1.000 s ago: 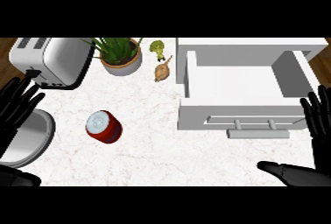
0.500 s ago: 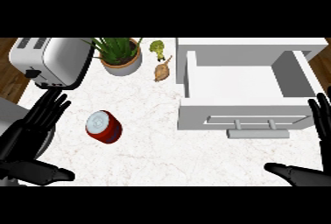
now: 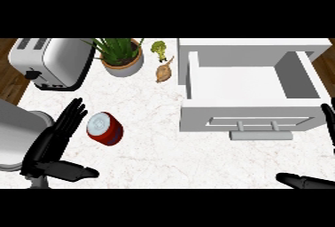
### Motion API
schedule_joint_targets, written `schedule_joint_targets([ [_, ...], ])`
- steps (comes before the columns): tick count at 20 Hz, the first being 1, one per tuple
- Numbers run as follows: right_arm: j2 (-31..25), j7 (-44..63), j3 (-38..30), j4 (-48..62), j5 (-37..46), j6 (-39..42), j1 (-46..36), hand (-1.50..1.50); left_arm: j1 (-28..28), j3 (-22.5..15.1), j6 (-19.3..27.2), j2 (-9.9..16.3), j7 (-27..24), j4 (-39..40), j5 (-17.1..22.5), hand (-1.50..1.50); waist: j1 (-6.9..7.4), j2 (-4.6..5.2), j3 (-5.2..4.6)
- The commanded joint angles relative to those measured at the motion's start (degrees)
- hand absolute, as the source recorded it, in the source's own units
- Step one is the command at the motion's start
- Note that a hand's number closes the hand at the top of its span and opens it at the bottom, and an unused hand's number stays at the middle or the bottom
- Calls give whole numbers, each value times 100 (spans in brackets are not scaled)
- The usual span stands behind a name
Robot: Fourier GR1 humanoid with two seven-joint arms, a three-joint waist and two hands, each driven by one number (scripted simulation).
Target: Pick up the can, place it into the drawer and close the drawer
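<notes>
Two hands: both show on my feed, the left entering from the lower left, the right from the right edge
Counter [image 3: 163,146]: white marbled top filling most of what I see, with dark wood floor at the 9 and 3 o'clock edges
Drawer [image 3: 252,86]: white, pulled open, sitting at 2 o'clock; I see nothing inside it, and its front panel with a bar handle [image 3: 262,135] faces 6 o'clock
Toaster [image 3: 49,62]: silver, two slots, at 10 o'clock near the counter's corner
Grey round object [image 3: 16,137]: at 8 o'clock against the left edge, partly behind my left forearm; I cannot tell what it is
Left hand [image 3: 56,142]: at 8 o'clock, fingers straight and spread pointing toward 1 o'clock, thumb stuck out toward 4 o'clock, holding nothing; its fingertips are just beside the can, and I cannot tell whether they touch
Potted plant [image 3: 121,55]: green spiky leaves in a tan pot, at 11 o'clock, just right of the toaster
Can [image 3: 104,128]: red with a pale lid, standing upright on the counter at 9 o'clock from centre, well apart from the drawer
Right hand [image 3: 307,181]: only dark fingers show at 4 to 5 o'clock, straight, one lying low along the bottom edge and others up the right edge; it holds nothing
Onion [image 3: 163,72]: tan, at 12 o'clock, just left of the drawer
Broccoli [image 3: 158,48]: small green floret just above the onion
</notes>
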Motion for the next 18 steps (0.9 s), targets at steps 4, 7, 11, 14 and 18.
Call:
schedule_joint_targets([
  [4, -155, 427, -329, -474, -253, 74, 60, -150, -98, 45, 248, -196, -1191, 1318, -585, -150, -12, 3, -3],
  [7, 91, 160, -35, -127, 144, 19, -22, -150, -95, -70, 403, -307, -1072, 1193, -656, -150, 13, -1, 0],
  [11, -162, 464, -446, -249, -233, 61, -262, -150, -765, 353, 271, 76, -1574, 2602, -641, -150, 1, 5, -1],
  [14, -17, 98, -485, -320, -357, 347, 234, -150, -909, 319, 359, 30, -1988, 3219, -799, -150, -13, 3, 0],
  [18, -196, 638, -659, -479, -485, 269, -119, -150, -1281, 350, 439, 16, -2299, 3883, -826, -150, -7, 2, -1],
])
